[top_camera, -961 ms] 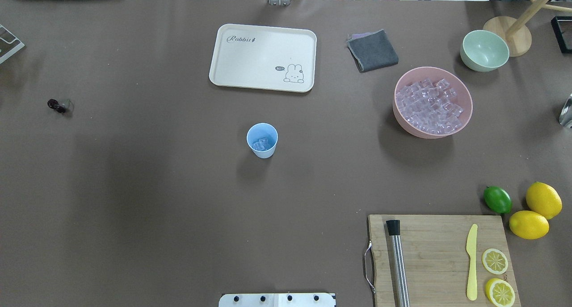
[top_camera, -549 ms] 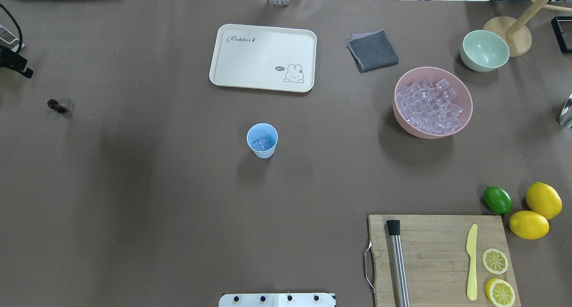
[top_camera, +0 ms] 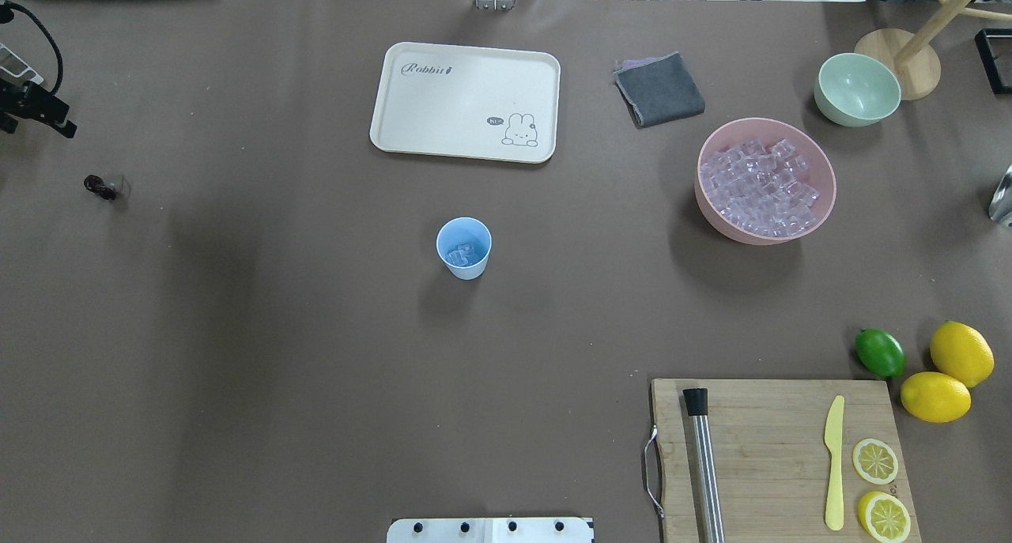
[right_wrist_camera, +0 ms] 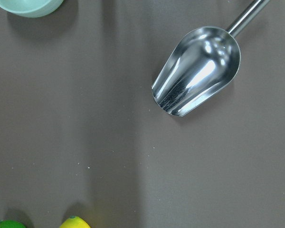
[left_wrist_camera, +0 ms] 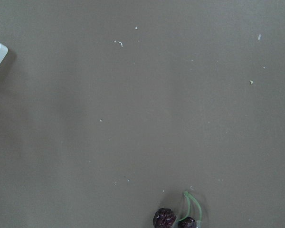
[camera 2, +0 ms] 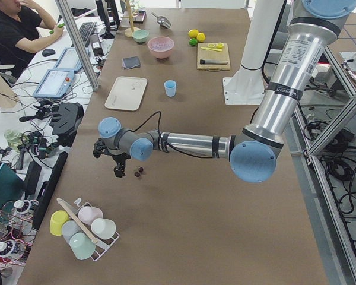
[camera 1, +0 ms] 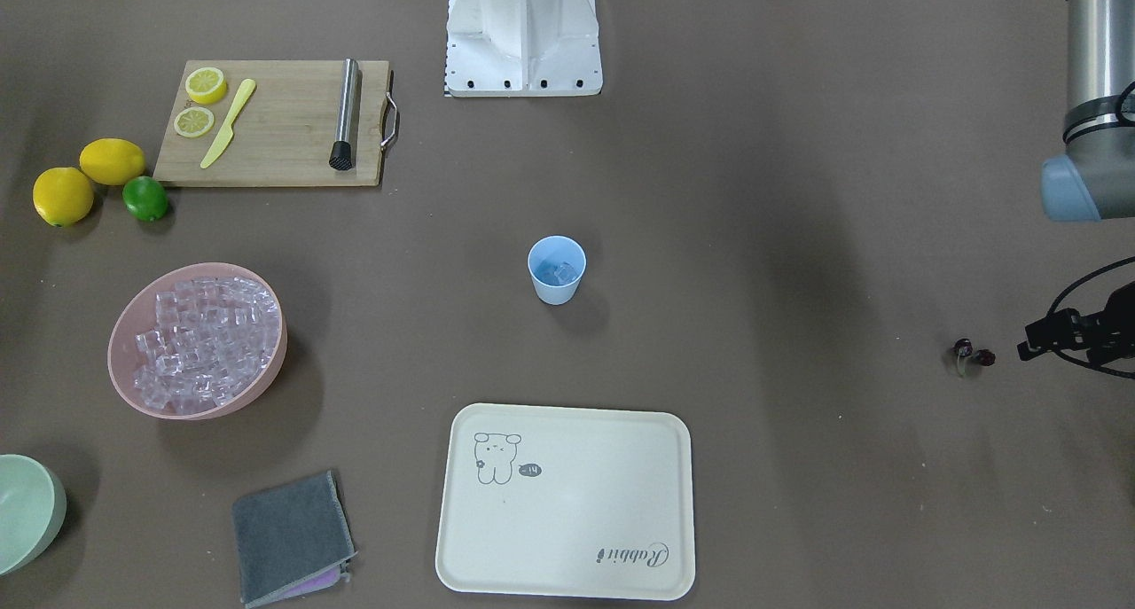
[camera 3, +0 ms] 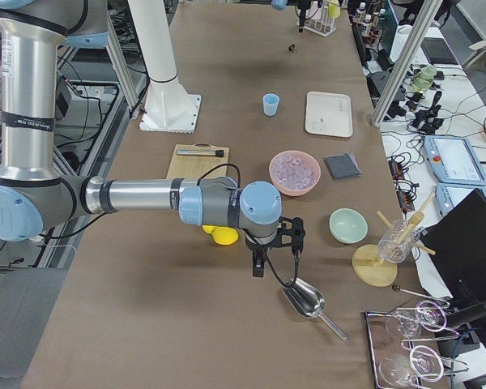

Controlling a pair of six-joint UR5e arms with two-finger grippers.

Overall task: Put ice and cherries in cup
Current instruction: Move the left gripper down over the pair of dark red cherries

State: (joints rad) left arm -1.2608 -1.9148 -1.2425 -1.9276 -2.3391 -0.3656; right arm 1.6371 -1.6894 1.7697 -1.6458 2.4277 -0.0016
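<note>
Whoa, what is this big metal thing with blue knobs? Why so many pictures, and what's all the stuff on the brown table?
It is a robot with two long arms, each ending in a pincher called a gripper. Cameras watch from above, from across the table, from both ends and from each wrist. On the table stand a blue cup with a little ice in it, a pink bowl full of more, a tray, a cutting board with lemon slices, and two tiny cherries. The left gripper hangs near the cherries; the right gripper hangs over a shiny scoop lying on the table. Neither seems to hold anything.
</note>
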